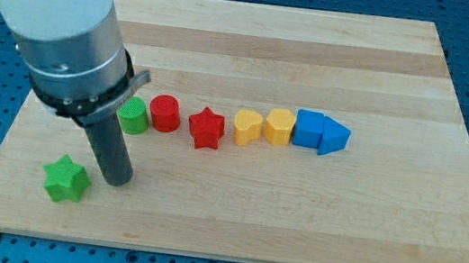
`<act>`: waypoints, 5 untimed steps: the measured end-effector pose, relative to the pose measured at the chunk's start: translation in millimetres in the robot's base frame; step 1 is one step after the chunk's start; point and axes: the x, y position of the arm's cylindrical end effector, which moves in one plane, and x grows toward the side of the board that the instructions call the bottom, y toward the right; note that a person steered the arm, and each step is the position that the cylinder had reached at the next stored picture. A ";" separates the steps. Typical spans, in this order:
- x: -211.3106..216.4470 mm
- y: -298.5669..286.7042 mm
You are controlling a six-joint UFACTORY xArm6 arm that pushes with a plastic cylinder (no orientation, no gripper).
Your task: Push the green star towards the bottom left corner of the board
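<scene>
The green star point(66, 179) lies near the board's bottom left corner, at the view's lower left. My tip point(116, 180) rests on the board just to the star's right, a small gap apart from it. The rod rises from there into the large grey and white arm body at the view's upper left, which hides part of the board behind it.
A row of blocks runs across the middle of the wooden board point(295, 221): green cylinder point(134, 116), red cylinder point(165, 112), red star point(206, 128), yellow heart point(247, 127), yellow hexagon point(279, 126), blue cube point(308, 128), blue triangle point(334, 137).
</scene>
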 end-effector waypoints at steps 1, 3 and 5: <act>-4.1 -11.4; 3.9 -52.3; 3.9 -38.7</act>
